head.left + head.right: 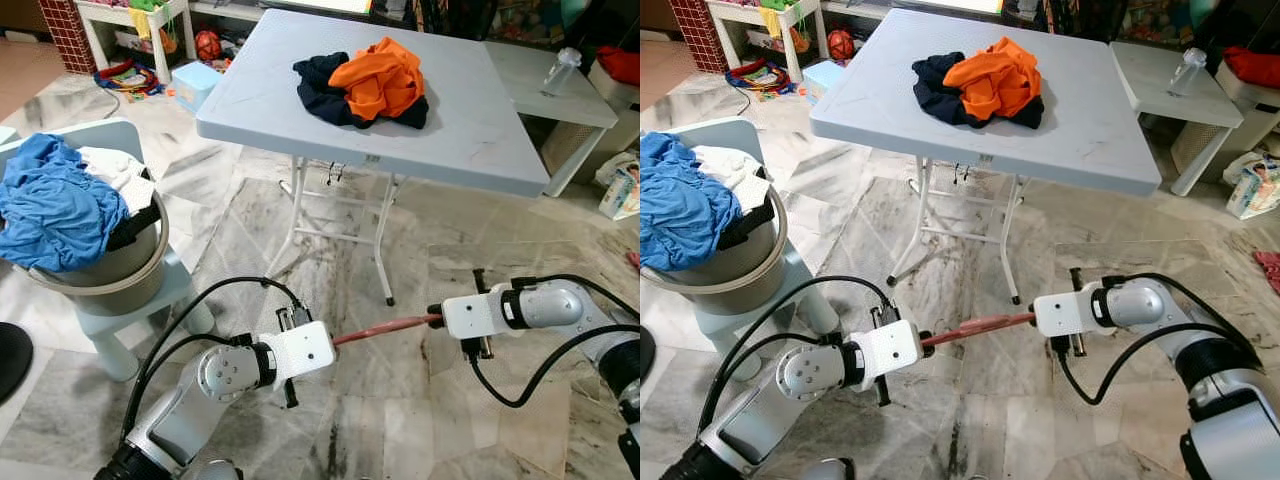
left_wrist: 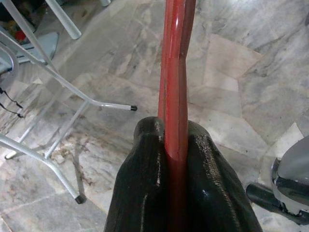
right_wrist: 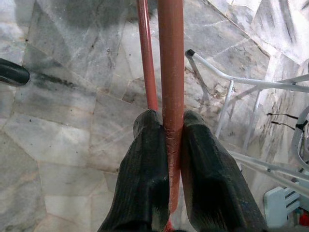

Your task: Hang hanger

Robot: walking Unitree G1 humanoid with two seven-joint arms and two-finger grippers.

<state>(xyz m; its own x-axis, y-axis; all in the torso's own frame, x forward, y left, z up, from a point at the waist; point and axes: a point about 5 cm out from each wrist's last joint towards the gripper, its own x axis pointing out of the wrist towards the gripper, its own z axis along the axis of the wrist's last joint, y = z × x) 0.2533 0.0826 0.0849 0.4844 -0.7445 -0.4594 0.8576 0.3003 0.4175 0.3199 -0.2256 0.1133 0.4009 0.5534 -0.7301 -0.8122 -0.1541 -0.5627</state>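
We count one red hanger [image 1: 385, 327], two end effectors (left [image 1: 335, 342], right [image 1: 432, 316]), one folding surface [image 1: 480, 140], two garments [image 1: 375, 85] on it, one laundry bucket [image 1: 110, 270].

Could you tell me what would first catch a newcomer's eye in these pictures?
Most striking is the red hanger held low over the marble floor, the left hand shut on one end and the right hand on the other. Behind it, an orange garment lies on dark clothes on the grey table.

Both silver arms bent inward low over floor, left gripper [image 2: 176, 140] and right gripper [image 3: 170, 126] facing each other, black fingers of each clamped tight on hanger [image 1: 385, 328] ends.
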